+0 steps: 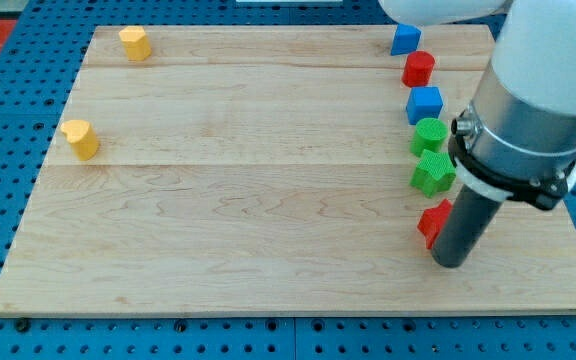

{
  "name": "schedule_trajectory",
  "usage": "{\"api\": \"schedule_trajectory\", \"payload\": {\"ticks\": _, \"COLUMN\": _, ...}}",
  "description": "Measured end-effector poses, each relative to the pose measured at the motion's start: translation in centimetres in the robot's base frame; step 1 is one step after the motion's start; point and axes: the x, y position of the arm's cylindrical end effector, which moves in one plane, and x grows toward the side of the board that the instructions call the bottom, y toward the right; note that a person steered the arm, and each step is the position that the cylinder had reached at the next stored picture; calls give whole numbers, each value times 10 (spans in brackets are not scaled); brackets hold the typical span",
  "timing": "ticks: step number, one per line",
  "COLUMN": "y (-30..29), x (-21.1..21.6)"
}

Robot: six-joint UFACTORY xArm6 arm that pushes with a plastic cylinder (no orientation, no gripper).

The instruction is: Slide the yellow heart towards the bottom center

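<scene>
The yellow heart (81, 138) lies near the left edge of the wooden board (268, 200), about halfway up. A second yellow block (135, 43), with a flatter many-sided top, sits at the top left. My tip (451, 262) rests on the board at the lower right, far from both yellow blocks. It stands right beside a red block (432, 222), whose right part the rod hides.
A column of blocks runs down the right side: a blue block (405, 39), a red block (419, 68), a blue cube (425, 104), a green block (429, 135) and a green star-like block (433, 172). The arm's thick body (538, 90) covers the right edge.
</scene>
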Motion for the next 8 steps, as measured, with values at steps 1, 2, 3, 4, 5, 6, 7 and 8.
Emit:
{"api": "schedule_trajectory", "payload": {"ticks": 1, "y": 9, "x": -2}}
{"api": "schedule_trajectory", "payload": {"ticks": 2, "y": 9, "x": -12}}
{"api": "schedule_trajectory", "payload": {"ticks": 3, "y": 9, "x": -26}}
{"api": "schedule_trajectory", "payload": {"ticks": 4, "y": -34, "x": -14}}
{"api": "schedule_trajectory", "payload": {"ticks": 5, "y": -128, "x": -13}}
{"api": "schedule_trajectory", "payload": {"ticks": 6, "y": -234, "x": -19}}
{"api": "schedule_trajectory", "payload": {"ticks": 7, "y": -323, "x": -38}}
{"api": "schedule_trajectory", "payload": {"ticks": 8, "y": -366, "x": -97}}
